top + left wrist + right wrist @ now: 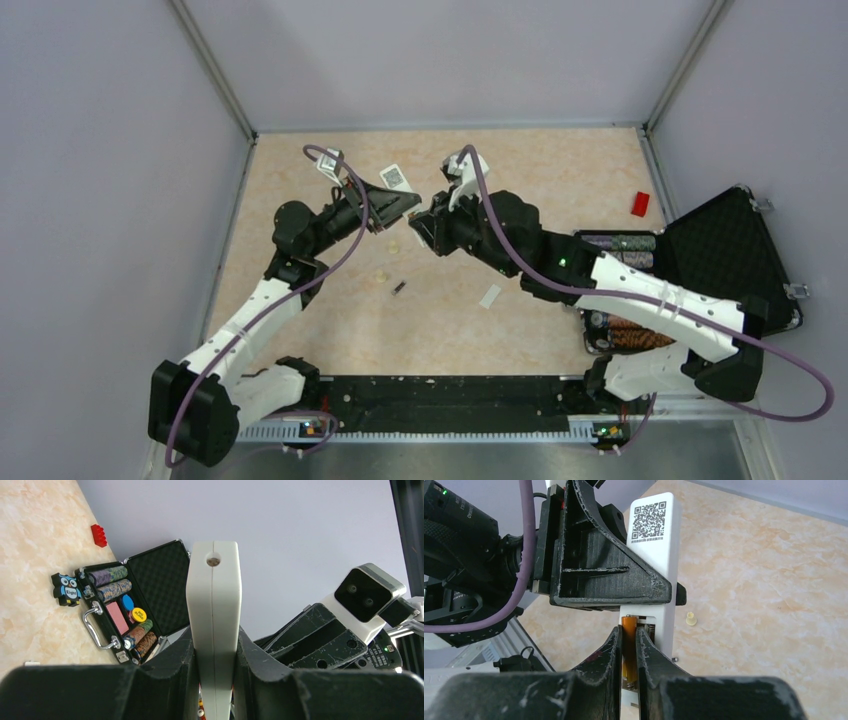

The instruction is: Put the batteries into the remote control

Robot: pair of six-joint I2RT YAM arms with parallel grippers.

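Seating first battery (628, 647) in remote control (214, 605) recess, pinched by right fingers (606, 662); clamping remote control in left fingers (175, 672); leaving second battery (398, 288) on table (540, 180), unloaded.

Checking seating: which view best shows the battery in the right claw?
Right wrist: the battery shows pinched in the right claw, at the remote control. Top external and left wrist hide it.

Remote control (663, 555): slim white bar with a QR label on its back, held raised above the surface (520, 170), its battery recess uncovered. First battery (629, 645), copper-orange, is positioned lengthwise at that recess. Second battery (398, 288) is laid flat on the surface, apart from the remote control, on its near side.
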